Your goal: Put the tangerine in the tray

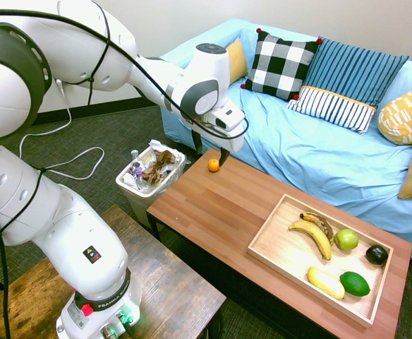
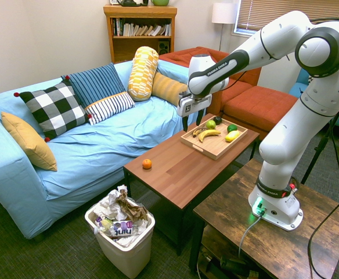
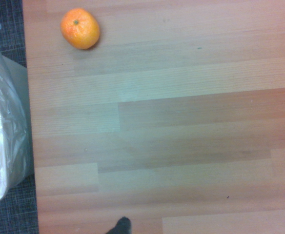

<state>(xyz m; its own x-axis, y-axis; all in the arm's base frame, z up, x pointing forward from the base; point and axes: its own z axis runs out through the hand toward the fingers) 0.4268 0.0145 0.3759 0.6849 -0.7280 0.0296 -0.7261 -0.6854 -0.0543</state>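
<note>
I see the tangerine [image 1: 213, 165] on the table [image 1: 213, 212] near its corner by the bin [image 1: 149, 176], well apart from the tray [image 1: 276, 244]. My gripper [image 2: 193, 122] hangs above the table, fingers spread, holding nothing.

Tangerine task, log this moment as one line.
gripper: open, empty, above table | tangerine: on table, near bin-side end | tray: far end, tangerine not in

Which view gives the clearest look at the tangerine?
The wrist view: the tangerine is large and sharp there, stem dot visible, lying on the tabletop. Both exterior views show it only as a small orange ball near the table corner; in the first it sits just beside the pincer.
</note>
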